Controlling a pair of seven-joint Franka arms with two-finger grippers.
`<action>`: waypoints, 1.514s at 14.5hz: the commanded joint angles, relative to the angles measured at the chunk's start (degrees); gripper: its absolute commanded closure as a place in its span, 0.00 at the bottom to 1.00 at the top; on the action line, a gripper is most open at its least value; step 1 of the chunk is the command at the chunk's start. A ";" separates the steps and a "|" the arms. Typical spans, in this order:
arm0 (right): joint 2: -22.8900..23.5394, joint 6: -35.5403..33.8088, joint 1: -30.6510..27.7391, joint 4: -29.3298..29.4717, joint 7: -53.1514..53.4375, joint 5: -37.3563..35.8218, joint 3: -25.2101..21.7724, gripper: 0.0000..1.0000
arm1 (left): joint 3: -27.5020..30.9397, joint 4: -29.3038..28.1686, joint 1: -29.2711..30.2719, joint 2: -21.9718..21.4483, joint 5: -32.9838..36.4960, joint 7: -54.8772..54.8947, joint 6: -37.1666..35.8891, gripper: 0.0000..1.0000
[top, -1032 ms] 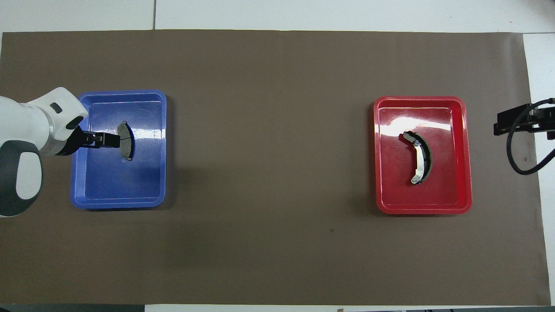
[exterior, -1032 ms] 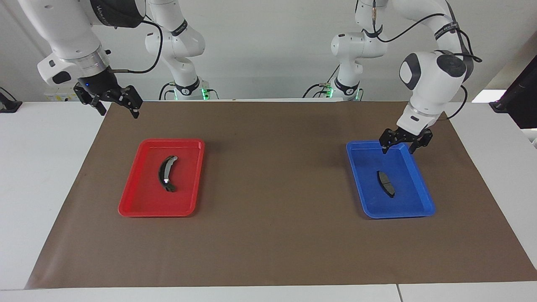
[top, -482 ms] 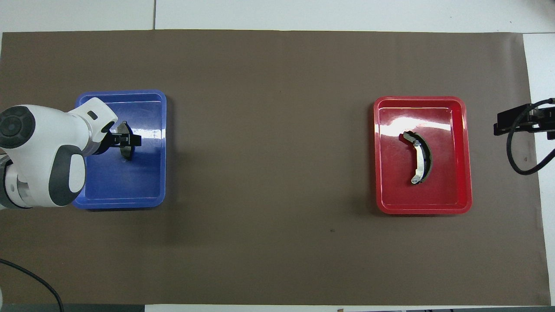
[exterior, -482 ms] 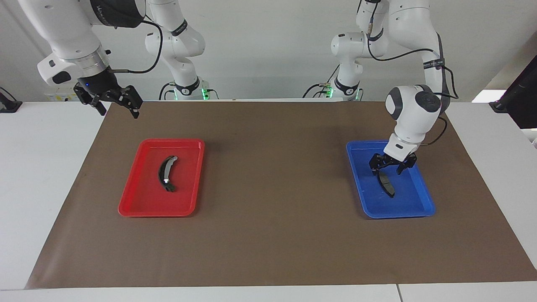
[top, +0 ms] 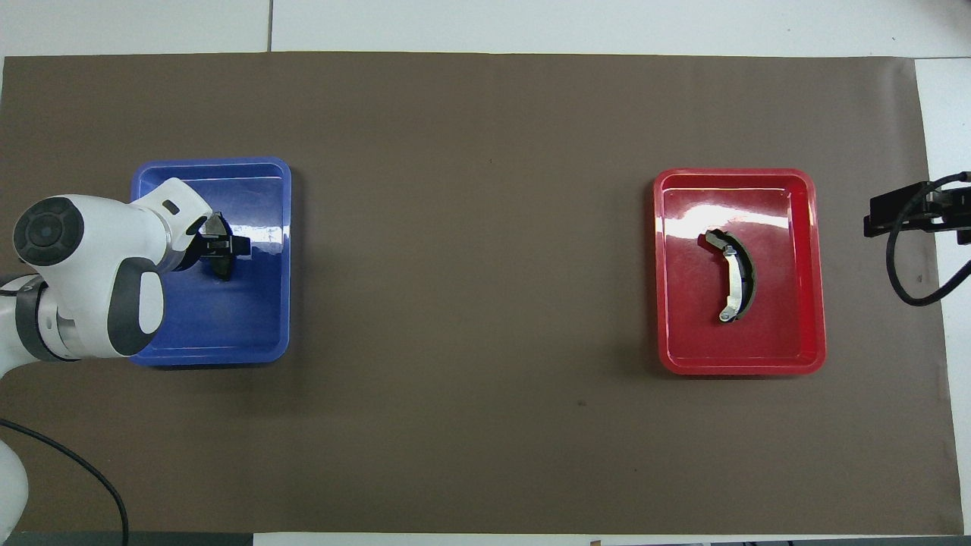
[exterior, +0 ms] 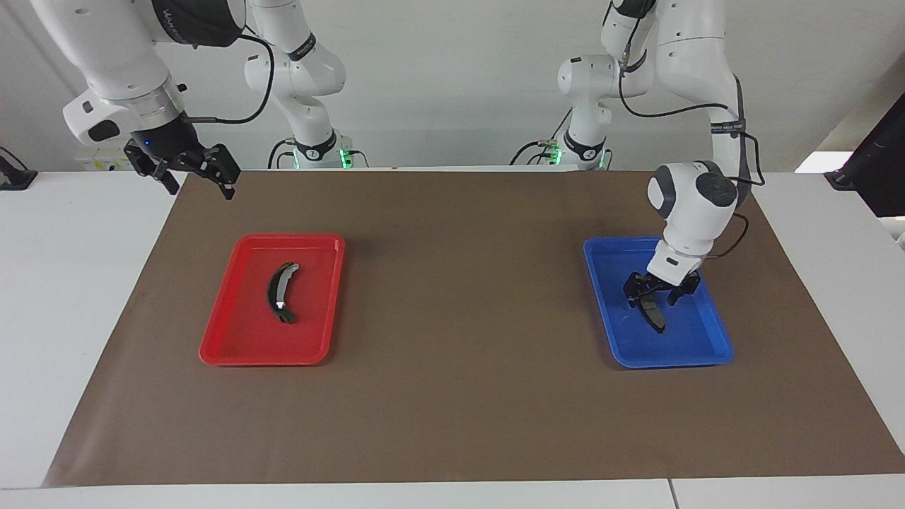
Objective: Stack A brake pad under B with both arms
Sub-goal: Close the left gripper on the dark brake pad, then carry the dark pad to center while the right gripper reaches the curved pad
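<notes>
So we've got two trays on the brown mat [exterior: 452, 396]. The blue tray [exterior: 696, 350] sits toward the left arm's end of the table, and the short dark-grey brake pad [exterior: 655, 316] lies flat inside it. The left gripper [exterior: 651, 300] is down low in that tray, right at the middle of the pad, and its fingers [exterior: 630, 297] are spread apart on either side of it. We can't really tell if they're touching the pad. From overhead the gripper [top: 226, 246] covers the middle of the pad [top: 215, 224], so that view doesn't settle it either.

Toward the right arm's end of the table there's the red tray [exterior: 233, 339] with the long curved brake piece [exterior: 279, 291] lying in it, pale strip along the inner curve and a shiny spot near one end. Overhead it [top: 737, 282] sits about mid-tray [top: 812, 265].

The right gripper [exterior: 195, 178] waits up in the air over the mat's side edge, well apart from the red tray, fingers open with nothing between them.
</notes>
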 commanded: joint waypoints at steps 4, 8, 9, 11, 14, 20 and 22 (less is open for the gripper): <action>0.21 0.05 -0.77 0.53 -0.61 0.47 0.36 0.00 | 0.10 -0.11 0.14 1.02 0.39 -0.49 2.51 0.16; 0.21 0.05 -0.86 0.53 -0.61 0.38 0.36 0.00 | 0.10 0.24 -0.03 0.05 0.48 0.03 -2.13 0.77; 0.12 0.05 -0.95 0.35 -0.61 0.38 0.36 0.00 | 0.01 1.20 -0.03 -1.26 0.48 0.03 -5.63 0.85; 0.03 0.05 -0.95 0.17 -0.61 0.47 0.36 0.00 | 0.01 1.47 -0.56 -3.11 0.48 -0.05 -9.88 0.97; 0.03 0.05 -0.95 0.09 -0.53 0.47 0.36 0.00 | -0.08 3.04 -0.74 -4.17 0.48 0.21 -11.20 0.99; -0.06 -0.30 -0.42 -0.09 -0.88 0.47 0.36 0.00 | -0.08 8.77 -11.87 -3.64 -2.15 -6.18 -12.88 0.99; -0.32 -0.22 -0.68 -0.87 -1.40 0.47 0.36 0.00 | -0.17 8.85 -15.75 -2.94 -2.16 -9.80 -10.70 0.99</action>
